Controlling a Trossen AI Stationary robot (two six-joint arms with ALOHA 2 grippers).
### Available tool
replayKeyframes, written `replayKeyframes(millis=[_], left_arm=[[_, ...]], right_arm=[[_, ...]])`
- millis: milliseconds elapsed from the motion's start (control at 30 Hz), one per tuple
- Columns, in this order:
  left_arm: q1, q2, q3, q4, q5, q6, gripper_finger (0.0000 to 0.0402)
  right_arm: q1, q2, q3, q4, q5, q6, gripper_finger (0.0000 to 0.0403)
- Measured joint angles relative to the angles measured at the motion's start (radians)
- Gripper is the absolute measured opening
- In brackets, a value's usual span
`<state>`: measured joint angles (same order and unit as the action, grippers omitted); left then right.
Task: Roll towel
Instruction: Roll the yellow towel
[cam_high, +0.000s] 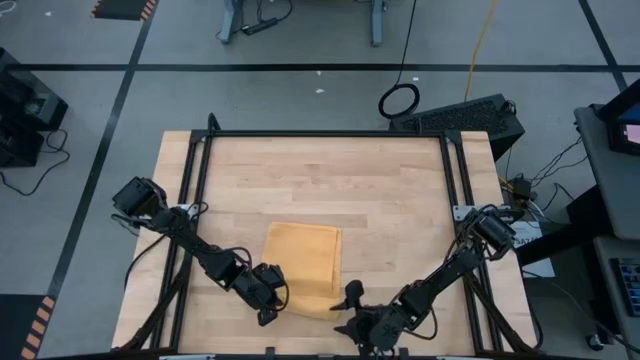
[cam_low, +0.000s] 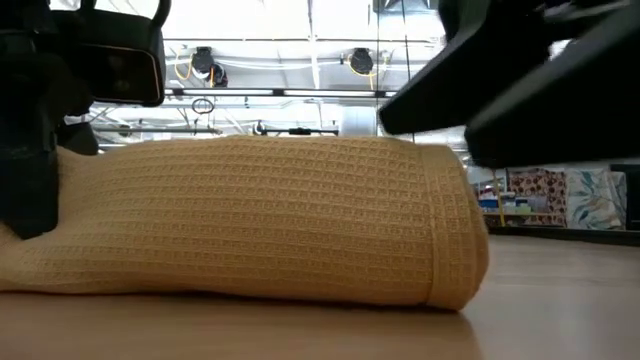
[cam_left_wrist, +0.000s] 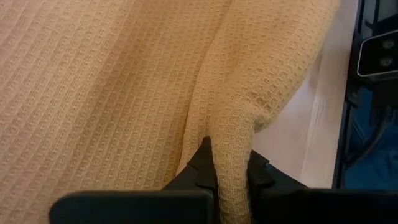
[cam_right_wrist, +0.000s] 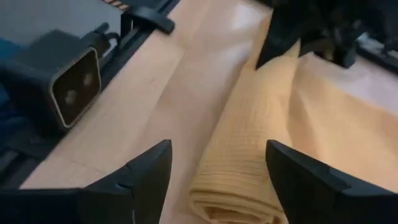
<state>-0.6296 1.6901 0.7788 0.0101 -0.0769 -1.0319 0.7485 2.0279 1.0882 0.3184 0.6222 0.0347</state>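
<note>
The mustard-yellow towel (cam_high: 303, 255) lies flat on the wooden table (cam_high: 300, 170), near its near edge. Its near edge is rolled into a thick roll (cam_low: 260, 220) that rests on the tabletop. My left gripper (cam_high: 272, 298) is at the roll's left end, shut on a fold of the towel (cam_left_wrist: 231, 163). My right gripper (cam_high: 350, 300) is open at the roll's right end. In the right wrist view its fingers (cam_right_wrist: 217, 180) stand on either side of the roll's end (cam_right_wrist: 239, 186) without touching it. My left gripper pinches a raised fold of the towel (cam_left_wrist: 233, 149) between its two fingers (cam_left_wrist: 200, 167), at the left end of the rolled near edge. The fold holds several layers. The towel's flat part stays on the table.
Black frame rails (cam_high: 195, 200) run along the table's left, right and far sides. A camera block (cam_right_wrist: 68, 87) stands on the table edge near my right gripper. Bare wood lies beyond the towel toward the far edge.
</note>
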Motion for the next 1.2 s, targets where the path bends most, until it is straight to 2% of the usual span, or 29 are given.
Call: replayKeyframes(millis=[67, 200, 433, 633, 767, 900, 1033, 1100, 1200], left_arm=[[0.000, 0.000, 0.000, 0.000, 0.000, -0.011, 0.0023], [-0.001, 0.000, -0.001, 0.006, 0.000, -0.019, 0.0022], [-0.002, 0.000, -0.001, 0.006, 0.002, -0.020, 0.0033], [-0.015, 0.000, -0.001, 0.006, -0.004, 0.069, 0.0091], [-0.014, -0.020, -0.001, -0.051, 0.043, 0.114, 0.0145], [-0.019, -0.087, -0.001, -0.171, 0.083, 0.099, 0.0194], [-0.044, -0.192, -0.001, -0.324, 0.068, 0.052, 0.0216], [-0.068, -0.240, -0.001, -0.364, 0.004, 0.046, 0.0219], [-0.133, -0.288, 0.000, -0.333, -0.191, 0.095, 0.0219]], right_arm=[[-0.016, 0.013, 0.001, 0.012, -0.031, -0.002, 0.0250], [-0.036, 0.051, 0.001, 0.021, -0.002, -0.004, 0.0247], [-0.069, 0.099, 0.001, -0.001, 0.011, 0.112, 0.0247], [-0.083, 0.098, 0.004, -0.043, 0.002, 0.228, 0.0247], [-0.092, 0.098, 0.003, -0.051, -0.014, 0.285, 0.0239], [-0.105, 0.098, 0.003, -0.053, -0.046, 0.351, 0.0201], [-0.115, 0.098, 0.003, -0.051, -0.077, 0.394, 0.0146], [-0.117, 0.097, 0.003, -0.047, -0.083, 0.413, 0.0119], [-0.116, 0.097, 0.003, -0.040, -0.090, 0.419, 0.0085]])
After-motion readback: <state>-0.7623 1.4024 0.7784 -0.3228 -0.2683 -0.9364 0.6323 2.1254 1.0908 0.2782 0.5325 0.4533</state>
